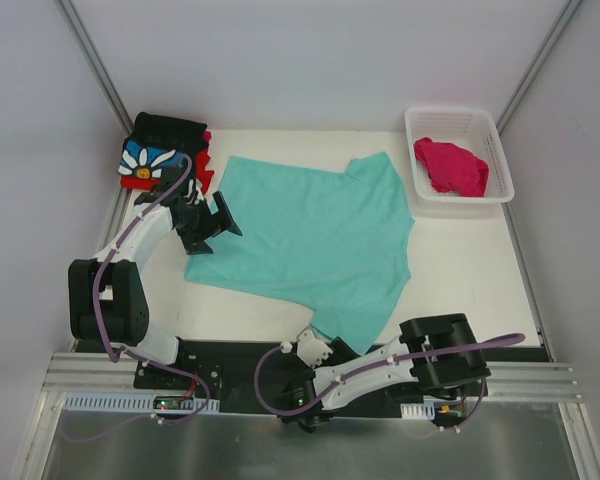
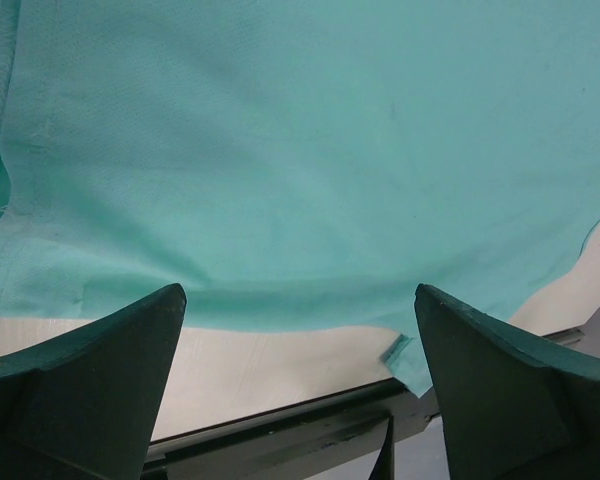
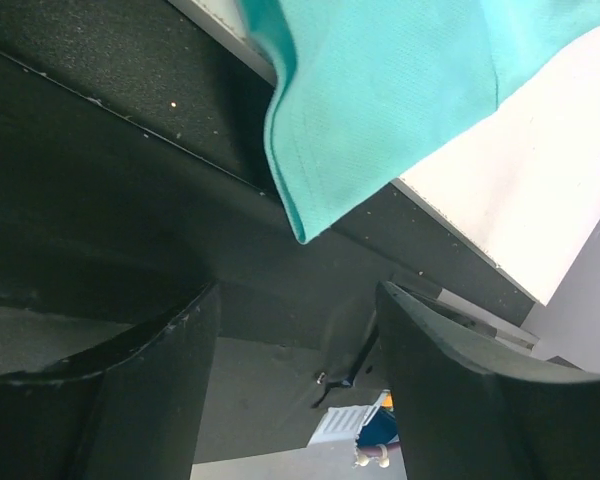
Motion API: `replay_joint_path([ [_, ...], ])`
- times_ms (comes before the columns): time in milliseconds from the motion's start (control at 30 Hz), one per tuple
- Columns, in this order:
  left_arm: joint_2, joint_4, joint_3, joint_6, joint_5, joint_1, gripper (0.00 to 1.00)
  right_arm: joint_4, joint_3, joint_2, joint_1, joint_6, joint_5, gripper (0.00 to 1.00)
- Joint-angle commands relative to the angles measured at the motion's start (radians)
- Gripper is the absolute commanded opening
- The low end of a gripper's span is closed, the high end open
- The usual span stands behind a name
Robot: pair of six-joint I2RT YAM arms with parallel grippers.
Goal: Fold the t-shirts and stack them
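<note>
Reach the right end effector [image 3: 298,292], jaws partly apart and empty, onto the corner of the mint-teal t-shirt [image 1: 315,240] overhanging the near edge of the surface [image 1: 465,265]; hold the wide-open left end effector [image 2: 298,295] still above the shirt's left edge.

Mint-teal t-shirt [image 1: 315,240]: plain, spread open and almost flat across the middle of the table [image 1: 460,280], skewed to the table's edges, with a short sleeve toward the far right and a few soft wrinkles. Its stitched near corner draped over the near table edge.

Magenta-pink t-shirt [image 1: 452,166]: crumpled in a heap inside the white lattice basket [image 1: 458,207], far right.

Black t-shirt with a white daisy on blue [image 1: 152,150]: folded, far left corner, lying on a red t-shirt [image 1: 204,172], with red edges peeking out beneath.
</note>
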Motion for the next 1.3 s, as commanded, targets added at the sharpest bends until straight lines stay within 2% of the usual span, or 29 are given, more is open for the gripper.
replay_joint_path([
  [0, -0.017, -0.009, 0.002, 0.001, 0.022, -0.002, 0.99, -0.008, 0.017, 0.021, 0.005, 0.020, 0.003, 0.65],
  [67, -0.020, -0.009, 0.002, 0.001, 0.021, -0.002, 0.99, -0.008, 0.002, 0.011, 0.002, 0.031, 0.008, 0.59],
  [500, -0.036, -0.012, -0.001, -0.002, 0.025, -0.004, 0.99, 0.001, -0.071, 0.011, -0.033, 0.040, 0.048, 0.57],
  [733, -0.032, -0.015, 0.005, -0.004, 0.027, -0.005, 0.99, 0.030, -0.075, 0.015, -0.055, 0.022, 0.055, 0.52],
  [1267, -0.033, -0.024, 0.018, -0.007, 0.030, -0.013, 0.99, 0.093, -0.040, 0.064, -0.076, -0.040, 0.054, 0.50],
])
